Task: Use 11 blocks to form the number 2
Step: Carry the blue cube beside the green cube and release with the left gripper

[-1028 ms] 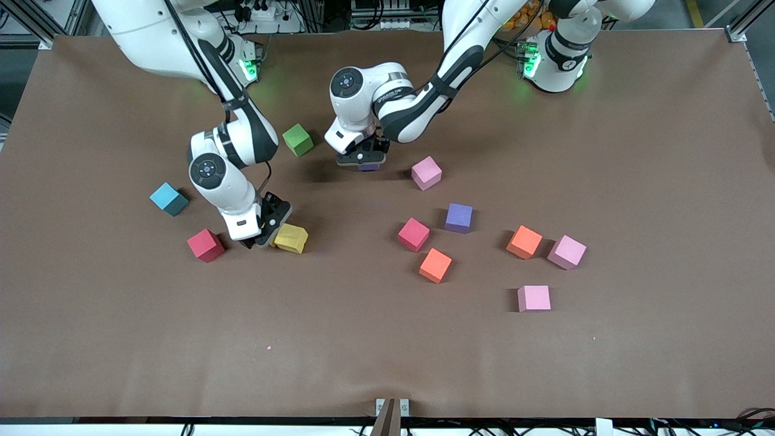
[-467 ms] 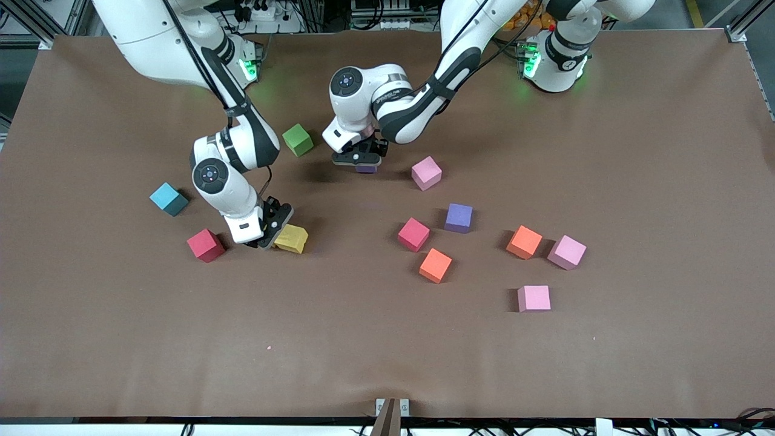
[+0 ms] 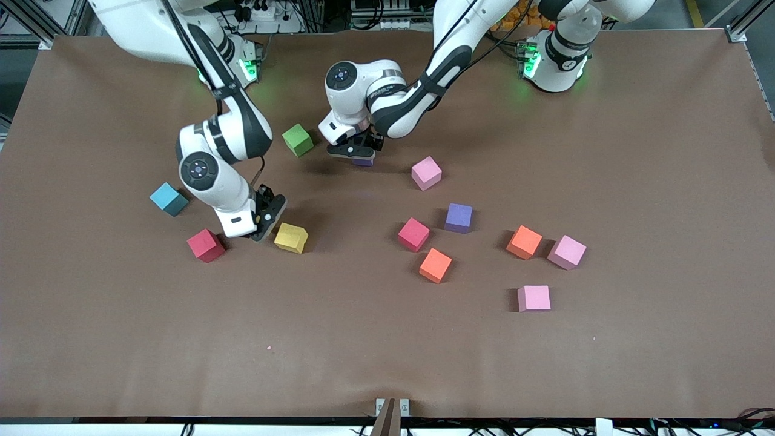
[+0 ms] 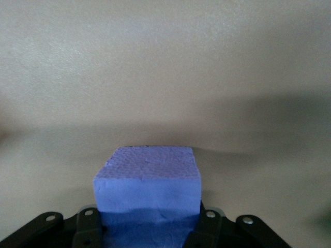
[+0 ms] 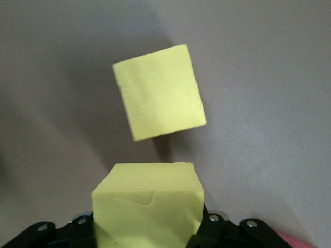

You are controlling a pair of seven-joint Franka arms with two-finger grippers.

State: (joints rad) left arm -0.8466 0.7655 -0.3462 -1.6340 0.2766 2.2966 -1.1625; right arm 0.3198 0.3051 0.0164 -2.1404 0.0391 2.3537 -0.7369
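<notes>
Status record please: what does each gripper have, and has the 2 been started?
left gripper: shut on purple block, over the table beside the green block
right gripper: shut on yellow block, beside a second yellow block that lies on the table
loose blocks: scattered singly, none touching
number 2: not started, no blocks lined up
</notes>
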